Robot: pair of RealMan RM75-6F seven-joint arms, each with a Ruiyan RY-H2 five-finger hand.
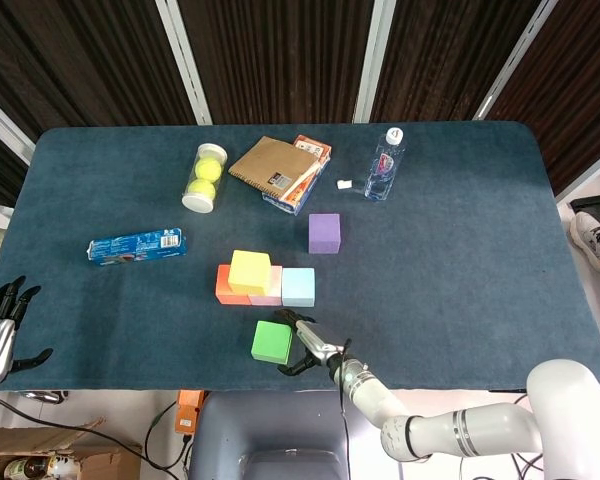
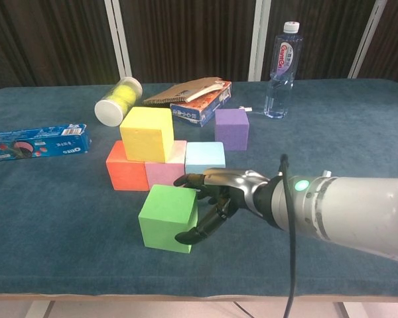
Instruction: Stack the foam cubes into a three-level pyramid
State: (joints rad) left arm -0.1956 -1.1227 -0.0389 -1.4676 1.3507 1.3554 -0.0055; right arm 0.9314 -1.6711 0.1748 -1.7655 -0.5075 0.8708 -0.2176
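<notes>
Green foam cube upright, lime, square-edged, right hand alongside.

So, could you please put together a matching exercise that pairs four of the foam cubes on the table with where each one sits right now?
Things:
1. yellow cube
2. green cube
3. purple cube
4. light blue cube

Places:
A. alone, in front of the row, beside the right robot hand
B. right end of the bottom row, next to the pink cube
C. on the second level, resting on the orange cube and the pink one
D. alone, behind the row, toward the water bottle

Pairs: 1-C, 2-A, 3-D, 4-B
</notes>
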